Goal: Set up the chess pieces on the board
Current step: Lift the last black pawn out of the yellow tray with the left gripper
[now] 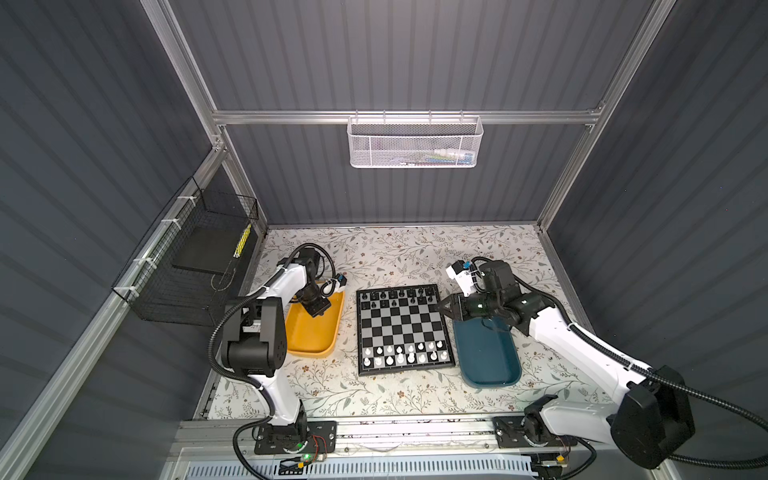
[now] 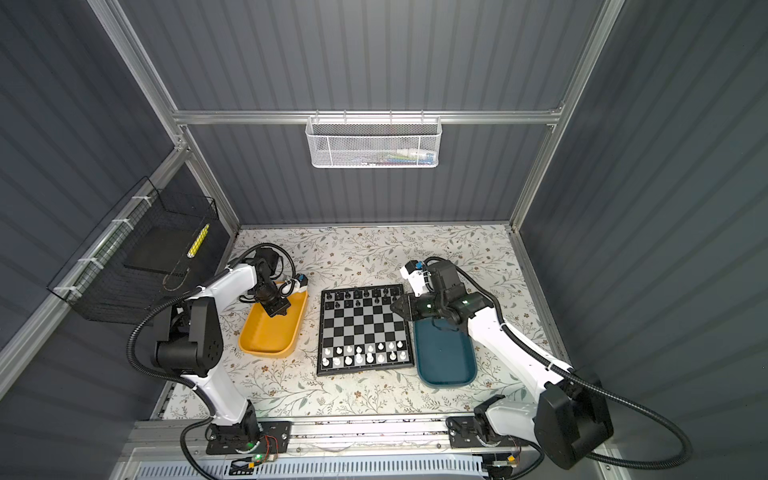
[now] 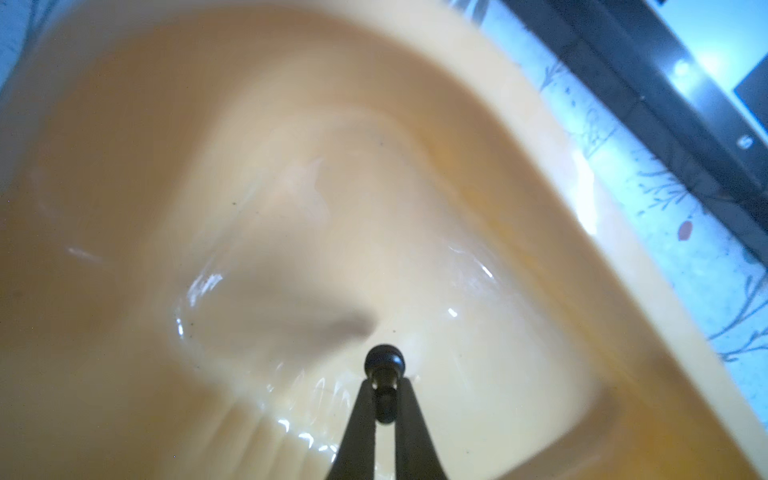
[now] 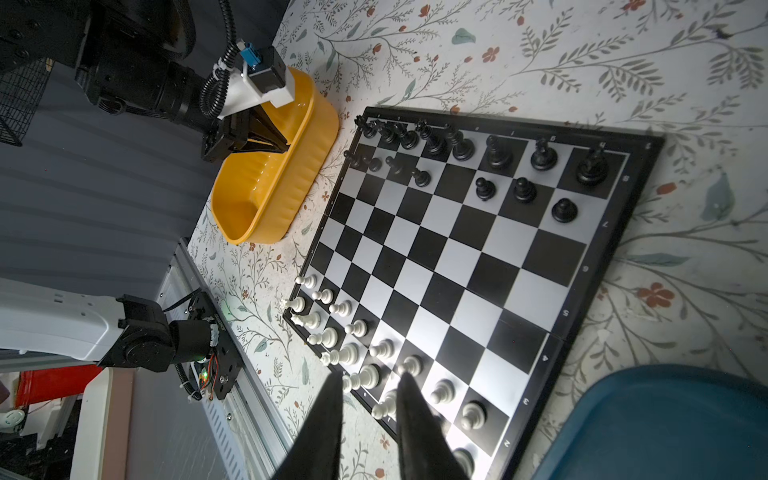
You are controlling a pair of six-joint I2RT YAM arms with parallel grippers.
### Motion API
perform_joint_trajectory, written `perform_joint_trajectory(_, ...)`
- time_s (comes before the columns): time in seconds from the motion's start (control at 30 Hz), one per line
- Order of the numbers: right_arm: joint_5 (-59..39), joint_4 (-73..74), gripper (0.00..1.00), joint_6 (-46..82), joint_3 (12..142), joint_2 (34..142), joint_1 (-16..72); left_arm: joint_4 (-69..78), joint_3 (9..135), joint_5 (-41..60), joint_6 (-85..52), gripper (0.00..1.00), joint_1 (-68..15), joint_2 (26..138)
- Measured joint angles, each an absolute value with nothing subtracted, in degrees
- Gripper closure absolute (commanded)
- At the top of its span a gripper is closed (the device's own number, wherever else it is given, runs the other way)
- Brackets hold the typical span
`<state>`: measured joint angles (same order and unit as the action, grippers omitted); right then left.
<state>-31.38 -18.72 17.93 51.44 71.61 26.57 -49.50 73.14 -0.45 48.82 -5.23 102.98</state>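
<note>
Board (image 1: pixel 403 328) flat; black pieces (image 1: pixel 392 296) far rows, white pieces (image 1: pixel 409 348) near; pawn (image 3: pixel 384 360) in left claw (image 3: pixel 385 385).

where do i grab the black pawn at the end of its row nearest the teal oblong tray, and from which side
Take the small glossy black pawn by its narrow neck under the round head, coming straight down. It stands upright, and a taller black piece and another black pawn on adjoining squares would likely block a sideways approach.

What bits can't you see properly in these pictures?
- Yellow tray inside, left wrist view: blurred, leftover pieces unclear.
- Black chess pieces, in a top view: too small to name.
- White mesh basket contents, in a top view: mesh hides them.
- Teal tray, right wrist view: cut off by the edge.
</note>
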Motion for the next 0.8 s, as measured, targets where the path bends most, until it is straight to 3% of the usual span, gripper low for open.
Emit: perform_joint_trajectory(0.8, -31.7, -18.4, 0.74, 17.8, 51.4, 71.6, 26.6, -55.6, 81.4, -3.2, 47.6, 0.92, -10.1, 102.9)
